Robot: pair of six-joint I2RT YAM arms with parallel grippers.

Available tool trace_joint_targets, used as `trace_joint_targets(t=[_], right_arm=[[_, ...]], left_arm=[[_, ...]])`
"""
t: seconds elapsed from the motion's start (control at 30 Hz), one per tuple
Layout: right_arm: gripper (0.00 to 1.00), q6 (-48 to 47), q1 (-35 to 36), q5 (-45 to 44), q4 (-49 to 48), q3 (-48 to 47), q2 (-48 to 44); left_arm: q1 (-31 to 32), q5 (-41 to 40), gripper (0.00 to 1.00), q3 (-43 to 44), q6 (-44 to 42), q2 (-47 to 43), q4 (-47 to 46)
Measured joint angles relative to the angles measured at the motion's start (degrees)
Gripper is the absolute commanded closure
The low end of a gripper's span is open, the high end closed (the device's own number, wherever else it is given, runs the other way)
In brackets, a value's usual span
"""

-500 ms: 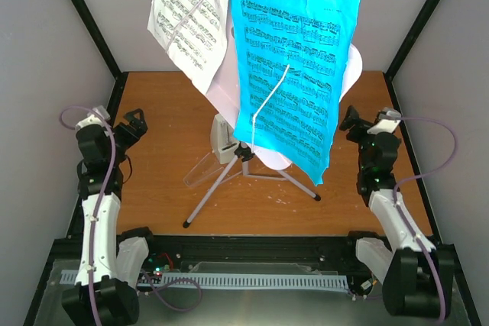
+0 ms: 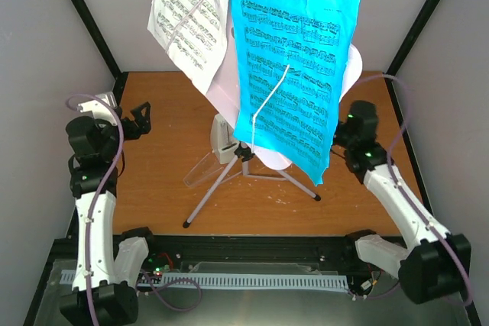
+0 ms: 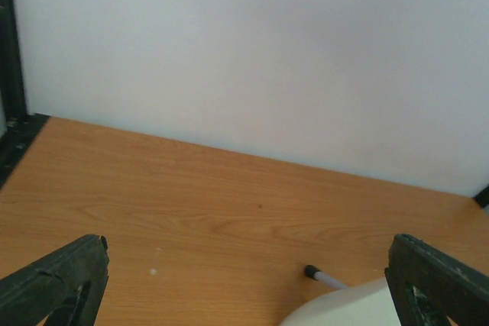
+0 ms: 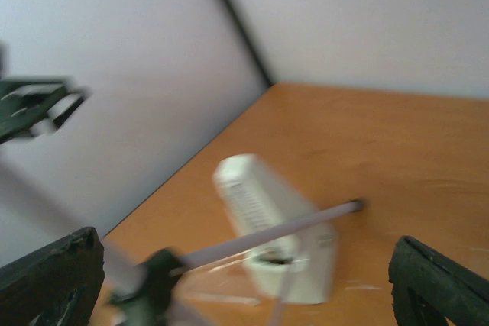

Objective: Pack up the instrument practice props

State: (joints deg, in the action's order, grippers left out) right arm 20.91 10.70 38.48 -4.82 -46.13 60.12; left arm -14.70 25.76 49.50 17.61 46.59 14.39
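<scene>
1. The white perforated music stand (image 2: 215,190) stood on its thin tripod legs about mid-table, its desk rising toward the back wall.
2. Two sheet-music pages leaned on that desk: a bright blue page (image 2: 290,74) on the right and a white page (image 2: 191,13) on the left, each crossed by a thin retaining wire.
3. The small white metronome (image 2: 223,141) sat upright on the table just behind the stand's hub. Its clear cover (image 2: 200,172) lay on its side beside it, to the left.
4. In the right wrist view, which was blurred, the metronome (image 4: 267,227) showed with a stand leg crossing in front of it.
5. The left gripper (image 2: 144,118) hung over the table's left side, well apart from the stand, fingers spread wide and grasping nothing.
6. The right gripper (image 4: 244,272) sat near the blue page's lower right edge, its fingers likewise released and empty.
7. All of it rested on a wooden table (image 2: 153,188) enclosed by pale walls (image 3: 252,59).
</scene>
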Motion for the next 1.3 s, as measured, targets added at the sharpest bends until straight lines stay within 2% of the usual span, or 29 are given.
trace_joint_targets(t=[0.2,0.37,0.47,0.63,0.73,0.83,0.97,1.07,1.3], right_arm=[[0.00,-5.8,15.7,6.2,5.6,-4.5,4.9],[0.02,-9.8,20.9,5.8,5.4,-4.5,5.0],[0.13,-12.2,24.4,3.0,3.6,-4.5,5.3],[0.42,-17.1,30.2,-4.7,0.5,-5.4,6.8],[0.53,-18.9,31.3,-8.1,-1.5,-6.2,8.7],[0.59,-20.5,32.5,-11.4,-2.9,-6.9,10.4],[0.82,-22.3,33.9,-15.5,-4.4,-7.1,11.7],[0.95,-24.9,34.6,-18.2,-5.2,-7.1,12.0],[0.97,-25.6,35.6,-20.9,-3.6,-4.3,7.6]], left_arm=[[0.0,-5.1,0.01,-5.7,-4.7,-2.5,-2.2],[0.0,-6.0,0.00,-8.8,-6.1,-2.8,-2.4],[0.0,-6.0,0.00,-8.8,-6.3,-2.9,-2.9],[0.0,-6.1,0.01,-8.9,-6.4,-3.0,-3.1],[0.0,-6.1,0.01,-9.0,-6.4,-3.0,-3.1],[0.0,-6.1,0.01,-9.1,-6.4,-3.0,-3.2],[0.0,-6.1,0.00,-9.4,-6.4,-3.0,-3.2],[0.0,-6.1,0.00,-9.4,-6.4,-3.0,-3.2],[0.0,-6.1,0.01,-9.4,-6.4,-3.0,-3.2]])
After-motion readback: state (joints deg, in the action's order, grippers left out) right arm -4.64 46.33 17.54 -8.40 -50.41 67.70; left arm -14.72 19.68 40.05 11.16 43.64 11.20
